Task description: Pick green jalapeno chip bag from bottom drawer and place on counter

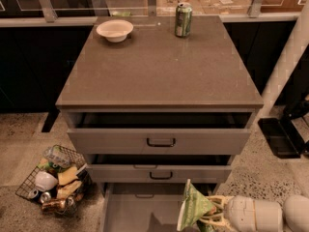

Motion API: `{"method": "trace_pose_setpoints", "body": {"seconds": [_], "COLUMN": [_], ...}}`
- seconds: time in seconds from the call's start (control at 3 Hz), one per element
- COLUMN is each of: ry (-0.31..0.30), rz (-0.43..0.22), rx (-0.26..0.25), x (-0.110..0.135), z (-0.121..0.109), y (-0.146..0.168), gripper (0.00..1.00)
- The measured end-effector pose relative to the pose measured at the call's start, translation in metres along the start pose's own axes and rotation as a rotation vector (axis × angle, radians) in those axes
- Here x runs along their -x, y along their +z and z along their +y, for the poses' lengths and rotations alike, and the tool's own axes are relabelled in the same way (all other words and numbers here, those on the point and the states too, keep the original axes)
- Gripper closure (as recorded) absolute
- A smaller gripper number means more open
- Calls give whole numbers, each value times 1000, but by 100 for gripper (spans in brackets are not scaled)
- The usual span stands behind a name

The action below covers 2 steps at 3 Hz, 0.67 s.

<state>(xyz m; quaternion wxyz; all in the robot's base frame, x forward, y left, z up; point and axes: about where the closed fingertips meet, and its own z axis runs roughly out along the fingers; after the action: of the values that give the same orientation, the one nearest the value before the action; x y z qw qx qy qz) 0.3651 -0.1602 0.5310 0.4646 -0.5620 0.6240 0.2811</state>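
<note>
The green jalapeno chip bag is held upright in my gripper, just above the bottom drawer at its right side. The gripper's pale fingers are closed around the bag's right edge, and the white arm reaches in from the lower right. The bottom drawer is pulled out furthest, a flat grey tray with low walls. The counter is the large grey-brown top of the cabinet, above and behind the gripper.
A white bowl and a green soda can stand at the counter's far edge. Two upper drawers with dark handles are partly open above the bottom one. A wire basket of rubbish sits on the floor at left.
</note>
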Motion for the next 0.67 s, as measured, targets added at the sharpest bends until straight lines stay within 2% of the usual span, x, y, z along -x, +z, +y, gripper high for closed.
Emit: {"method": "trace_pose_setpoints", "body": {"seconds": [0.33, 0.67], "ry": [-50, -87], "rz": [-42, -60], "rx": [-45, -132], "x": [43, 93], "z": [-14, -25], "y": [-20, -48], "gripper": [100, 100]}}
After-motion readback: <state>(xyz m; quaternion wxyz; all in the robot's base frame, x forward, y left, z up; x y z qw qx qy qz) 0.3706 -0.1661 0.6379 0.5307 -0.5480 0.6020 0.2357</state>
